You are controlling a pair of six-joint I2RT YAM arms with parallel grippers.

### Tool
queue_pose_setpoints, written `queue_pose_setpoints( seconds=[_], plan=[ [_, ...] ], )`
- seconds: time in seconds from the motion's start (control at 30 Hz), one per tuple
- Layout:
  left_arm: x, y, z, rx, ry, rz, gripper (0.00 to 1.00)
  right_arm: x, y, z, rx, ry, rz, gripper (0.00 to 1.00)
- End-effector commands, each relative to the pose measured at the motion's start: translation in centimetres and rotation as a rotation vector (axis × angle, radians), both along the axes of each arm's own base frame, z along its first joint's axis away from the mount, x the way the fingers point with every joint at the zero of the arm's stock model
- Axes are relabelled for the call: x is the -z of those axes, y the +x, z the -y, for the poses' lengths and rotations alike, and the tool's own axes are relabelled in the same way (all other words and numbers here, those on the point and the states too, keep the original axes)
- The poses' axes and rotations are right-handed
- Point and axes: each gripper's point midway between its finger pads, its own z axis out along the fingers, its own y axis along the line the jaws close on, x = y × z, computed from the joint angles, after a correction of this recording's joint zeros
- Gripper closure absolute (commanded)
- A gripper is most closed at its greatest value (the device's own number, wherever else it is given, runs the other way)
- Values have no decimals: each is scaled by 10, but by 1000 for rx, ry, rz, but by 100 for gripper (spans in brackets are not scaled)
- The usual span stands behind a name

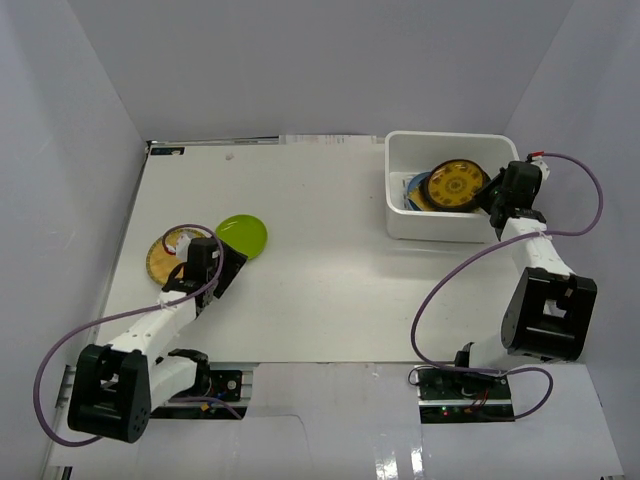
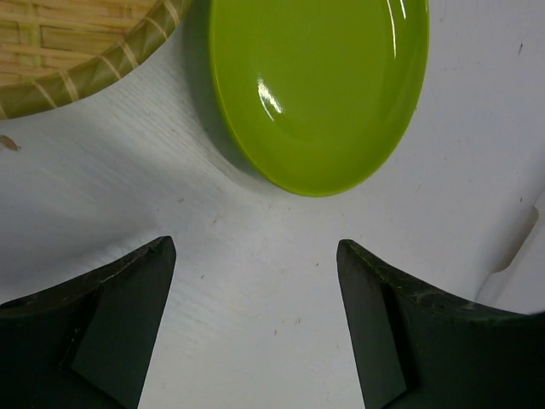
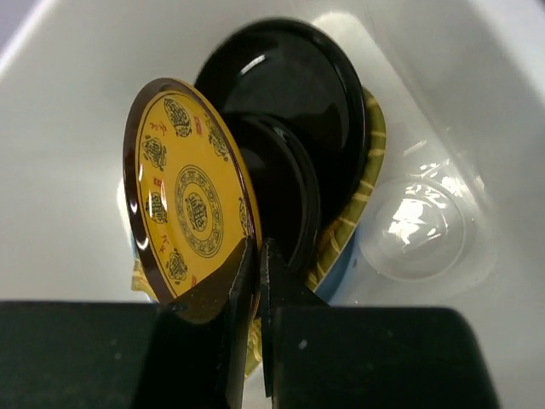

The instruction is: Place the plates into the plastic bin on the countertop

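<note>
The white plastic bin [image 1: 447,143] stands at the back right of the countertop [image 1: 330,290]. My right gripper [image 1: 492,200] reaches into it, shut on the rim of a yellow plate with dark pattern [image 3: 183,196], held tilted on edge. Behind that plate in the bin are glossy black plates [image 3: 298,102], a woven-rimmed plate [image 3: 364,192] and a light blue plate [image 1: 412,190]. My left gripper [image 2: 255,256] is open and empty just above the countertop. The lime green plate [image 2: 319,85] lies just ahead of it, the woven bamboo plate [image 2: 77,51] to its left.
A clear round shape is moulded into the bin floor beside the plates. Pale grey walls [image 1: 70,150] enclose the countertop on three sides. A purple cable [image 1: 185,228] loops over the bamboo plate [image 1: 168,255].
</note>
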Motion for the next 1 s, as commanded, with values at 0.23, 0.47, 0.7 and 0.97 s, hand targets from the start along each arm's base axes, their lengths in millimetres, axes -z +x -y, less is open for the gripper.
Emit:
queue_pose_setpoints(
  seconds=[0.23,0.47,0.7,0.97],
  plan=[
    [16,45,-16,-188,3,51,25,-30,1,-29,-143,69,133,40],
    [28,64,-16,-220,21,25,42,-57,-29,-63,-277,72,223,37],
    [44,62,-8,-176,17,-18,100,-68,-61,-103,-401,93,277,37],
    [-7,55,25,46,-33,144,100,-76,-104,-242,-760,48,268,15]
  ],
)
